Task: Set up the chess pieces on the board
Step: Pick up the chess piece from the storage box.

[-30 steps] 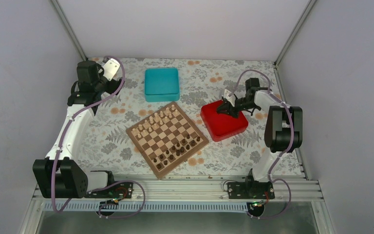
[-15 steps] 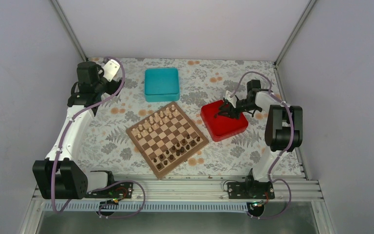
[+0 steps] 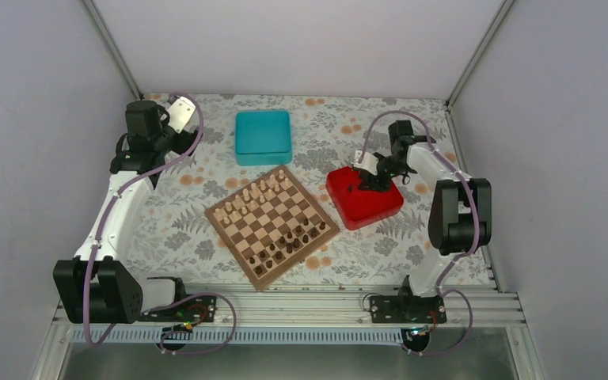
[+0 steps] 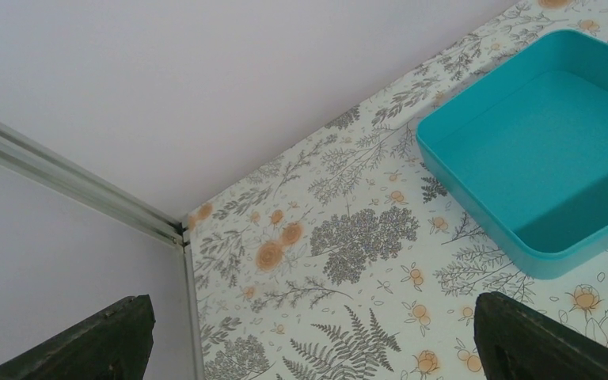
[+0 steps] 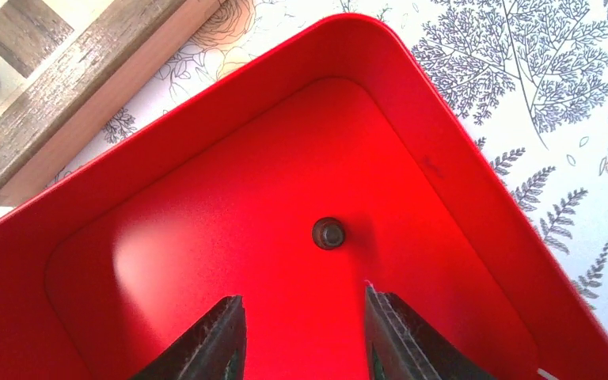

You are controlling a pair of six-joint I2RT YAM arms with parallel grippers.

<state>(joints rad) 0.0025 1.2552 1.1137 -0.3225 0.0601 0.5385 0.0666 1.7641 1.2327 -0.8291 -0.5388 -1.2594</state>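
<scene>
R jaws spread apart, nothing btwn them, hanging over the inside of the glossy red square tray (image 5: 475, 182). One small dark brown wooden chess piece (image 5: 328, 233) stands upright on the tray floor just ahead of the jaws, untouched. Other dark chess pieces (image 3: 293, 237) sit on the near-right side of the checkered wooden board (image 3: 214, 214), w/ pale beige pieces (image 3: 255, 192) on its far-left side. Board lies mid tabletop (image 3: 182, 182), turned at an angle, tray just to its right. L jaws wide apart, empty, above tabletop at back-left corner, near teal square box (image 4: 546, 158).
</scene>
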